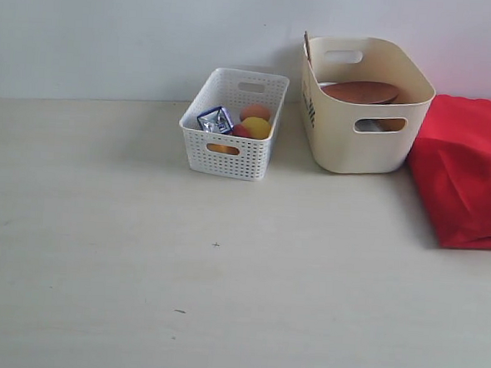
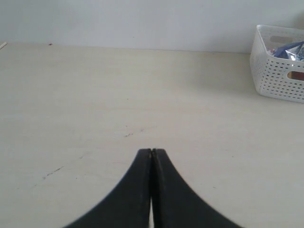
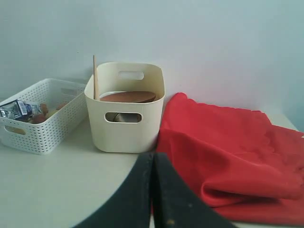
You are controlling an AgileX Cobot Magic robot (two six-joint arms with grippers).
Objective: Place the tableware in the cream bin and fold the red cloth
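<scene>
The cream bin stands at the back of the table by the wall. A round brown wooden plate lies inside it, and light wooden chopsticks lean against its wall; other tableware is hidden. The red cloth lies folded beside the bin, on its right in the exterior view. My left gripper is shut and empty over bare table. My right gripper is shut and empty, short of the bin and the cloth's edge. Neither arm shows in the exterior view.
A white perforated basket with food items and a blue-and-white snack packet stands left of the cream bin. The pale tabletop runs forward from both. A white wall closes the back.
</scene>
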